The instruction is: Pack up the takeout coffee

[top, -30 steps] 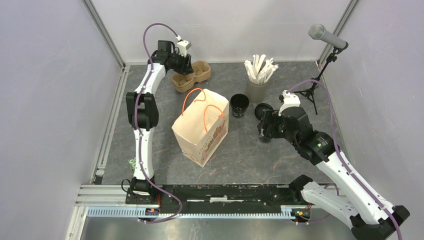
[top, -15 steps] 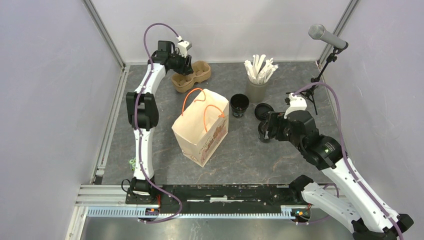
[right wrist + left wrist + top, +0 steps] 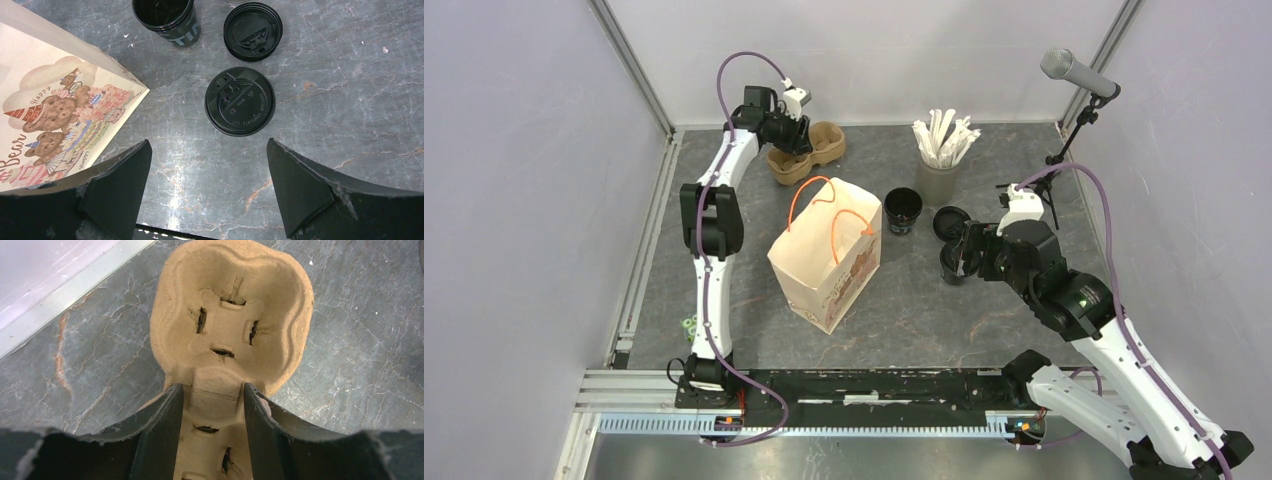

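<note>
We saw the right gripper (image 3: 207, 142) with its jaws spread wide and nothing between them. Its arm reached in from the near right corner, the wrist tipped down over the table (image 3: 350, 100). The takeout coffee (image 3: 240, 101) stood upright, lid on, just ahead of the open fingertips and midway between them, untouched. The lid's raised lettering was too small for us to read. Beyond it lay a loose lid (image 3: 252, 31) and an open black cup (image 3: 165, 20), its side lettering cut off. To the left stood the paper bag (image 3: 55, 100), printed with bears and the words "Happy" and "Bear". The left arm stretched to the far left corner, and the left gripper (image 3: 212, 386) was part open around the middle ridge of the pulp carrier (image 3: 232, 315).
</note>
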